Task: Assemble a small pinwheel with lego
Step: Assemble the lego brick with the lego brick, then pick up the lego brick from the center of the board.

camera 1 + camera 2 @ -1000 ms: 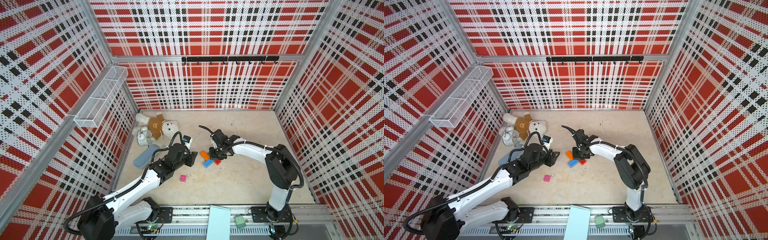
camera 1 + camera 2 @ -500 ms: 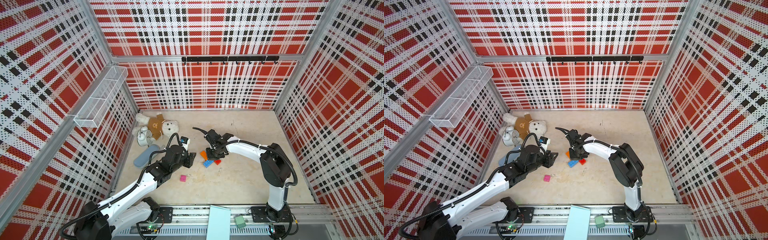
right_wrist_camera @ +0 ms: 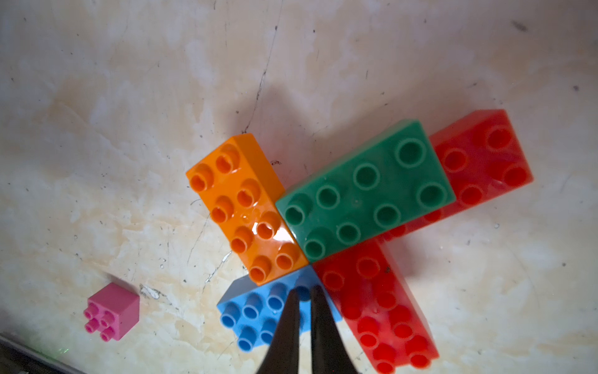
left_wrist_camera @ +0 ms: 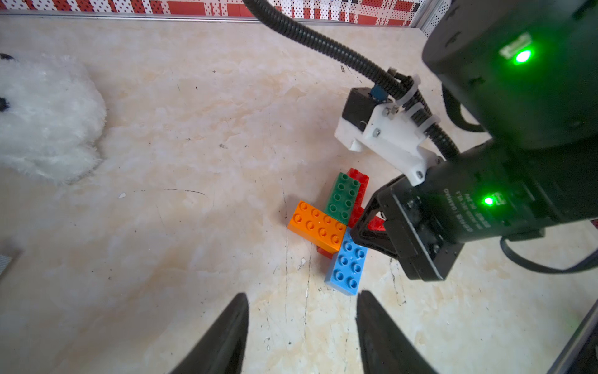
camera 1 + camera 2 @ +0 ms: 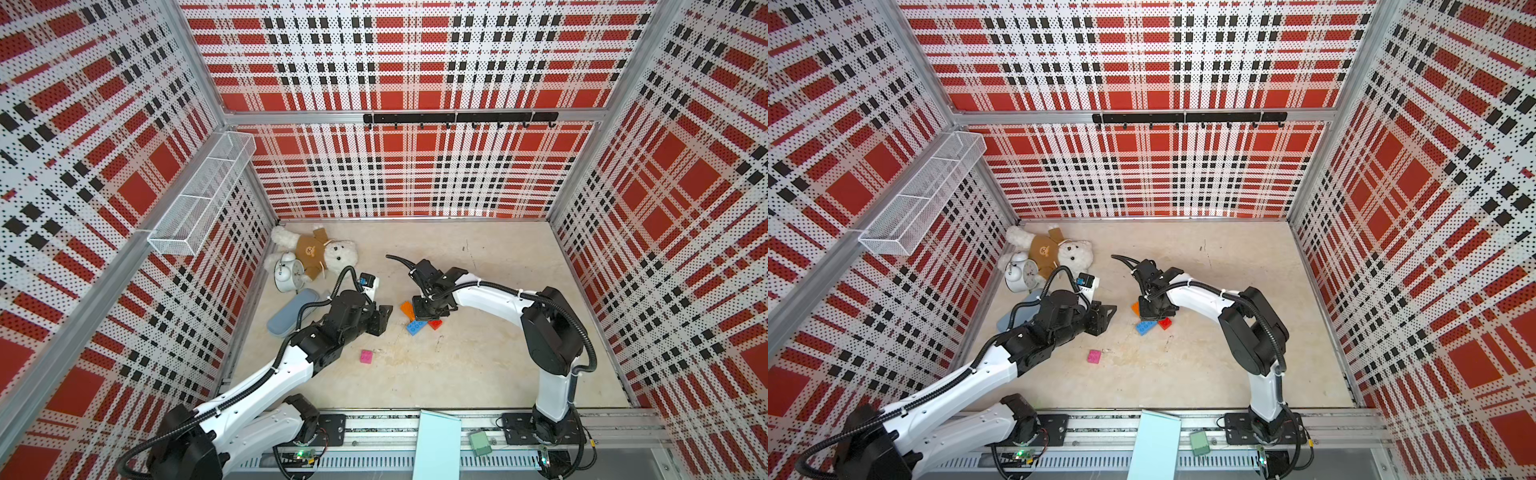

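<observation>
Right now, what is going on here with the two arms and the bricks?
The right tool, shut, points down at the centre of a half-built pinwheel: orange, green, blue and red bricks joined as a cross. The left tool is open and empty, facing it. The pink square brick lies apart on the table, not yet placed.

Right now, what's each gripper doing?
Left gripper: open, empty.
Right gripper: shut, gripping nothing, tips at the blue brick.

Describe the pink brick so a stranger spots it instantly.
On the beige marbled tabletop, find the colourful cross-shaped cluster of plastic bricks. The small pink square studded brick lies alone, apart from it. It is the only loose, square one.
</observation>
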Robot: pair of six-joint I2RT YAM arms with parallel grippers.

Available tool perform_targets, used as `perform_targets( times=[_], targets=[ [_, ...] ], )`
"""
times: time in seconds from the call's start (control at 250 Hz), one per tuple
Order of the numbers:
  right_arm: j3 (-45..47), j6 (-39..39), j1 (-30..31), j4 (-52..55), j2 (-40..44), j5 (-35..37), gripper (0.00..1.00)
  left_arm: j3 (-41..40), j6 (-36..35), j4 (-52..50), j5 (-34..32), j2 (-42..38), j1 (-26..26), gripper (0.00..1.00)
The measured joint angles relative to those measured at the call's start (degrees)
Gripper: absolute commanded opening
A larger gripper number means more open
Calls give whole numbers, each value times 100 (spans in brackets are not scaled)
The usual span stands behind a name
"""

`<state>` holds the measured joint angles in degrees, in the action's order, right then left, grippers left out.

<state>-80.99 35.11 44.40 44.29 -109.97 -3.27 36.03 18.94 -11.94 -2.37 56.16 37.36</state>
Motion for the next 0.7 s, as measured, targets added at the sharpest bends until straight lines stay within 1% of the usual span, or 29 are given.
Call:
perform_targets(
  times=[0.052, 0.108, 0.148, 0.232, 0.252, 0.28, 0.292, 0.3, 0.408, 0.512, 0.556, 0.636, 0.7],
  targets=[
    [-83, -15, 0, 76, -35, -37, 17, 0, 39, -83, 22, -90, 0, 55],
    [-199, -50, 0, 177, -57, -76, 19, 0, 79, -173, 42, -234, 0, 55],
    [-299, -83, 0, 229, -57, -107, 21, 2, 153, -273, 37, -385, 0, 59],
    [-590, -133, 0, 278, -52, -188, 27, 37, 411, -579, -22, -730, -24, 70],
    [-656, -157, 0, 273, -50, -197, 29, 68, 485, -695, -22, -809, -48, 79],
    [-726, -195, 0, 262, -37, -216, 32, 103, 595, -828, -15, -911, -92, 88],
    [-752, -197, 0, 247, -24, -227, 33, 116, 621, -881, -20, -955, -114, 97],
    [-758, -219, 0, 240, -20, -227, 34, 136, 673, -940, -13, -992, -138, 100],
    [-761, -413, 11, 175, 122, -282, 44, 197, 1091, -1480, -24, -1469, -369, 99],
    [-748, -671, 149, 164, 162, -315, 59, 186, 1615, -2055, -164, -2166, -487, 99],
    [-726, -763, 284, 144, 162, -302, 65, 181, 1974, -2319, -264, -2498, -520, 99],
    [-715, -984, 595, 125, 157, -291, 70, 149, 2518, -2710, -350, -3010, -595, 100],
    [-717, -1082, 835, 61, 129, -295, 70, 70, 2811, -2931, -330, -3117, -651, 99]
  ],
)
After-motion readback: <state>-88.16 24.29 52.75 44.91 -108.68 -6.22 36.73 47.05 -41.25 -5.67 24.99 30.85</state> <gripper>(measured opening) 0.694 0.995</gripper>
